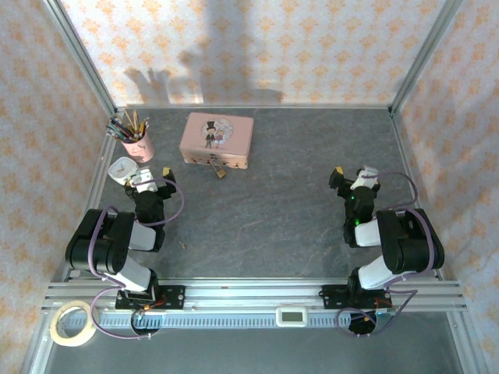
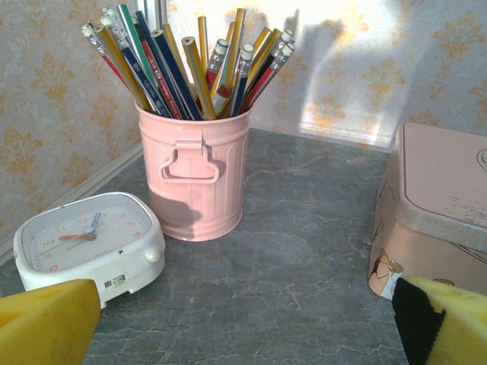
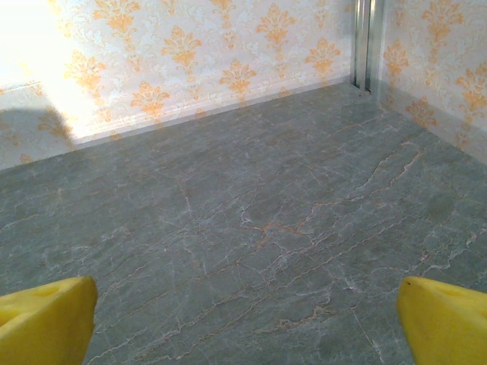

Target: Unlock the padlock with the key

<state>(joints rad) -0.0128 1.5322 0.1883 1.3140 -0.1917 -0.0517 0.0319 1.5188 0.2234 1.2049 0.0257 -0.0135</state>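
Top external view: padlock (image 1: 221,171) sits against the pink tin's (image 1: 217,139) near face; left claw (image 1: 146,174) gapes left of the tin; right claw (image 1: 355,174) gapes well right of it; both grasp nothing.

The padlock (image 1: 221,171) is showing small before the pink tin (image 1: 217,140), its shackle visible but too small to tell whether it is open or closed. The left wrist view's edge is cutting off the tin, and a yellow fingertip (image 2: 46,323) is hiding the clock's (image 2: 84,243) lower edge.
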